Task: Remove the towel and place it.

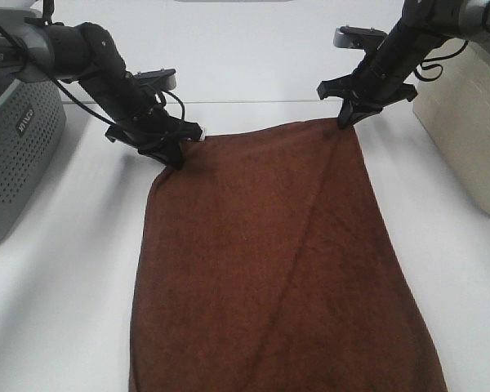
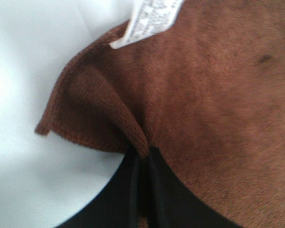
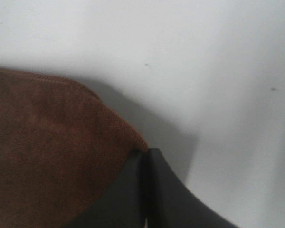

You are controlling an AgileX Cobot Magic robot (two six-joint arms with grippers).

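The dark reddish-brown towel (image 1: 269,261) lies spread on the white table (image 1: 57,310), running from the far middle down past the near edge of the view. My left gripper (image 1: 176,158) is shut on its far left corner, where a small white tag (image 2: 149,19) hangs. The left wrist view shows the cloth (image 2: 204,95) pinched between the closed black fingers (image 2: 154,190). My right gripper (image 1: 345,122) is shut on the far right corner. The right wrist view shows that corner (image 3: 61,152) caught in the closed fingers (image 3: 133,190).
A grey perforated basket (image 1: 16,155) stands at the left edge of the table. A beige container (image 1: 465,122) stands at the right edge. Bare white table shows on both sides of the towel and behind it.
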